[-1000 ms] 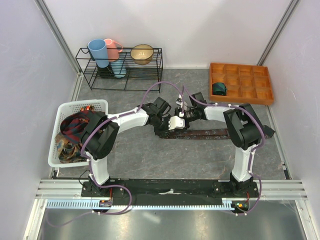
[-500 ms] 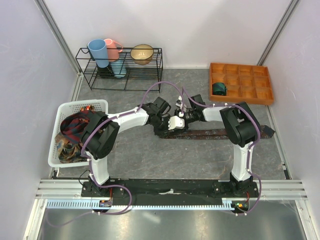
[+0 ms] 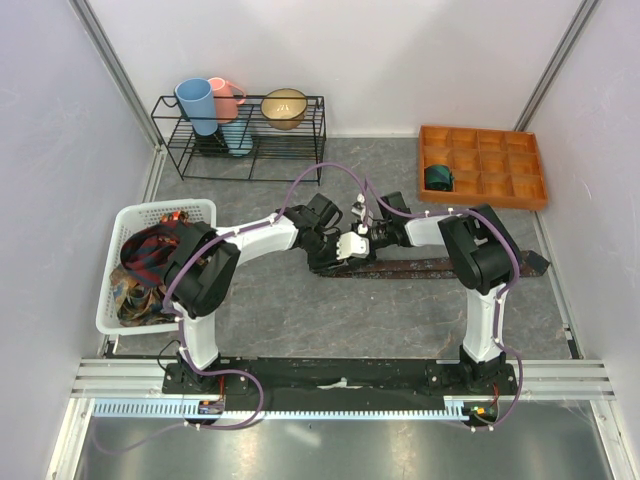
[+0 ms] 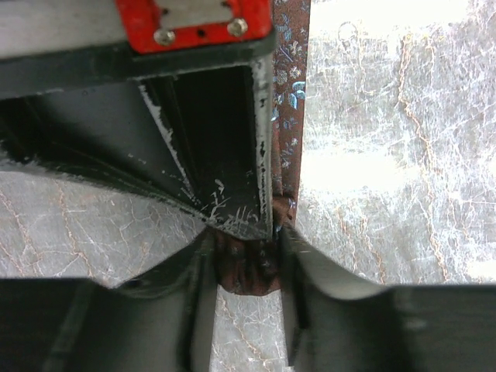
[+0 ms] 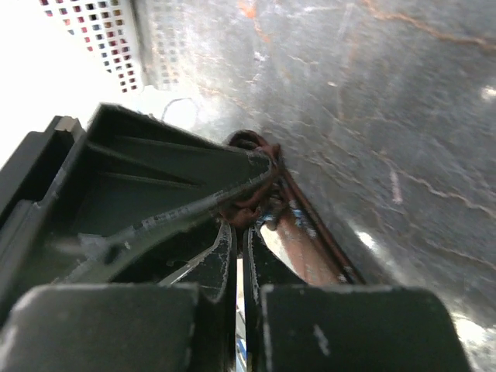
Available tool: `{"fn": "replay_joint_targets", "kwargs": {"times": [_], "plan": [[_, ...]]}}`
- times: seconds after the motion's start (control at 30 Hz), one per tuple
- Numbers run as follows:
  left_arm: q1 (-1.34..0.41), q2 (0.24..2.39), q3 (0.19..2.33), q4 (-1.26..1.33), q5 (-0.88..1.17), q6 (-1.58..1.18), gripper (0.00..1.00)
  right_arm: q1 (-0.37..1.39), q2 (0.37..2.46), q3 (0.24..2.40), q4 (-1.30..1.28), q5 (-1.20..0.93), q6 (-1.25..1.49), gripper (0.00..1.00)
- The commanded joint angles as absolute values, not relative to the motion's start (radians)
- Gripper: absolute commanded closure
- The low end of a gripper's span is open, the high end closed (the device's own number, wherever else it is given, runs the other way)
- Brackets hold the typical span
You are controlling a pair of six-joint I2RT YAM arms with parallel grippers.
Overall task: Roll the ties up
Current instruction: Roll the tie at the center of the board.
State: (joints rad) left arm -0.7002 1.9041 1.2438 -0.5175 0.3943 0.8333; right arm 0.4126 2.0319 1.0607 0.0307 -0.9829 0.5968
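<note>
A maroon-brown tie point(image 3: 430, 267) lies flat across the table's middle, with its left end rolled into a small coil point(image 4: 248, 271). My left gripper point(image 3: 325, 258) is partly open at the tie, holding that coil between its two fingers point(image 4: 194, 294). My right gripper point(image 3: 348, 247) meets it from the right. Its jaws are shut to a thin slit, and the tips point(image 5: 242, 225) touch the coil; I cannot tell whether cloth is pinched. The tie's flat strip point(image 5: 306, 248) runs away along the table. More ties point(image 3: 145, 262) are piled in the white basket point(image 3: 115, 290).
An orange divided tray point(image 3: 500, 190) at the back right holds one rolled teal tie point(image 3: 437, 178). A black wire rack point(image 3: 240, 150) at the back left carries cups and a bowl. Purple cables arch over both arms.
My right gripper has shut from half open and shifted slightly left against the coil. The left jaws have widened a little around the coil.
</note>
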Motion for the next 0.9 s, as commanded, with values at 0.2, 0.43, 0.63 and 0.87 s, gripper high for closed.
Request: {"fn": "replay_joint_targets", "kwargs": {"times": [0.2, 0.43, 0.63, 0.87], "plan": [[-0.621, 1.818, 1.174, -0.534, 0.501, 0.871, 0.29, 0.402, 2.031, 1.046, -0.075, -0.893, 0.482, 1.00], [-0.601, 1.749, 1.112, -0.436, 0.548, 0.884, 0.18, 0.396, 2.028, 1.046, -0.081, -0.879, 0.472, 1.00], [-0.617, 1.821, 1.173, -0.433, 0.535, 0.861, 0.17, 0.393, 2.023, 1.051, -0.084, -0.887, 0.471, 1.00], [-0.667, 1.899, 1.235, -0.449, 0.451, 0.851, 0.19, 0.393, 2.000, 1.052, -0.081, -0.908, 0.465, 1.00]]}}
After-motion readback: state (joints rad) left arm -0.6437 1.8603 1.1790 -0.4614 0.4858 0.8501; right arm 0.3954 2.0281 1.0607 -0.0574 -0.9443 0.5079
